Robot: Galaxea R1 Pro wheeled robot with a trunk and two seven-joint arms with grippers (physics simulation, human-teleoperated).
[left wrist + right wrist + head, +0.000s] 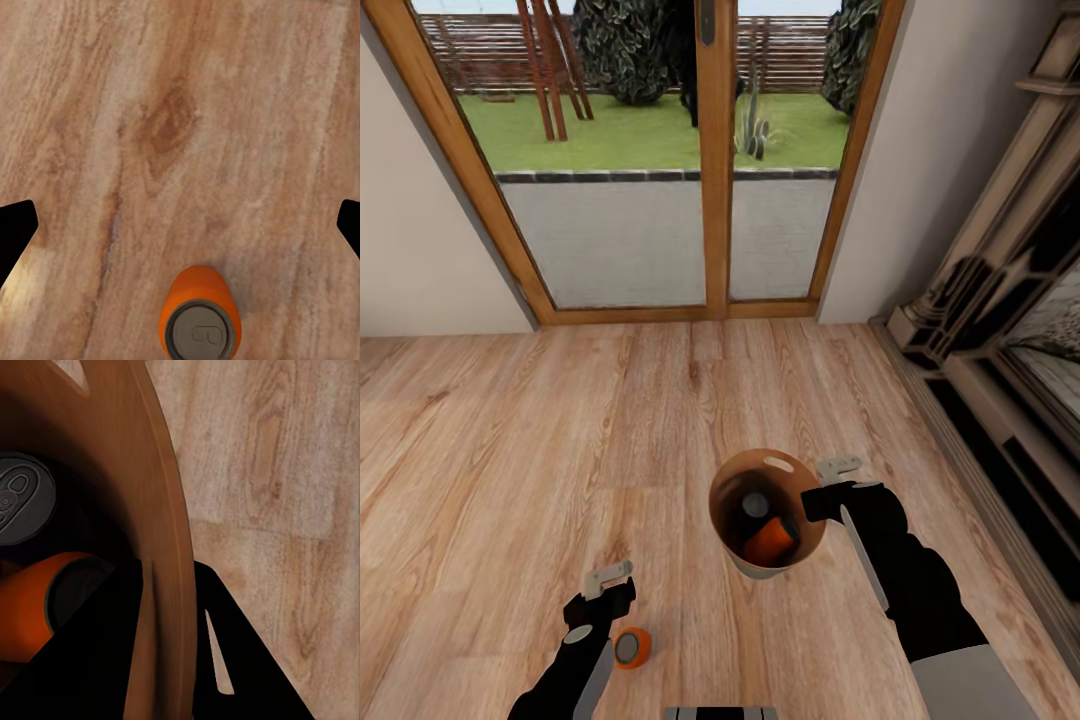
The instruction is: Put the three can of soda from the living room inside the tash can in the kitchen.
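Nearest the robot, one can (pixel 632 647) stands upright on the plank floor (pixel 510 450), grey top facing the camera, just beside the left gripper (pixel 608 578) and on its inner side, a little behind the fingertips. In the left wrist view that can (pixel 201 319) sits low between the two dark fingers (pixel 15 232), which stand wide apart and touch nothing: the jaws are open, the can not inside them. The left arm reaches forward and low, wrist bent down at the floor.

Further out, the right gripper (pixel 838 478) pinches the rim of the bin (pixel 768 510), holding it clear of the floor with its mouth tipped toward the head camera. In the right wrist view one finger (pixel 97 660) lies inside the coppery wall (pixel 161 547) and the other outside (so the jaws are closed on the wall). Two cans rest in the bin: one (pixel 770 540) on its side showing orange, the other (pixel 755 503) showing its grey top. The right forearm comes in from the lower right, elbow low.

Beyond stand the wood-framed glass doors (pixel 715 150), with lawn behind, and a fireplace surround (pixel 1000 300) at the right
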